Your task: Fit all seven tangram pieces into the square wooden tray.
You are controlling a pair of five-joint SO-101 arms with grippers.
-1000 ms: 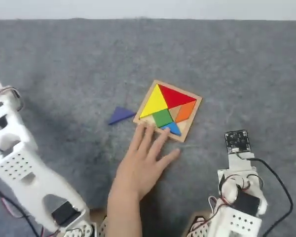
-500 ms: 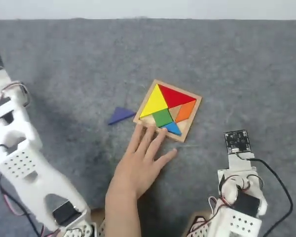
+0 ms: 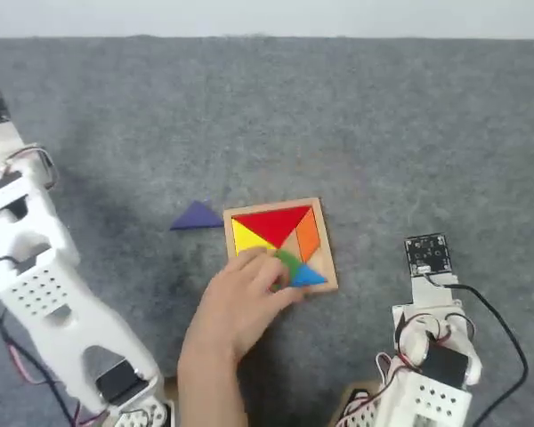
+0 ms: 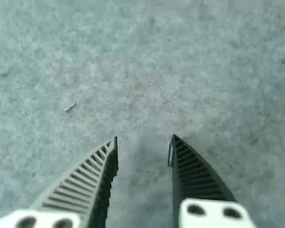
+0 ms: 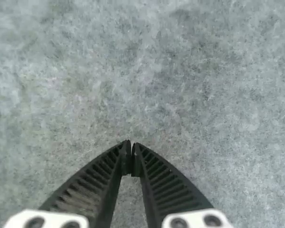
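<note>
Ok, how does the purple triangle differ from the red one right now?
The purple triangle lies on the grey mat just outside the tray; the red triangle sits inside the tray. The purple triangle looks smaller than the red triangle. Both are triangles lying flat.

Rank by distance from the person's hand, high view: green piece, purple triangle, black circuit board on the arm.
1. Green piece: in the tray, touching the hand.
2. Purple triangle: on the mat, just left of the tray.
3. Black circuit board: atop an arm, far right.
</note>
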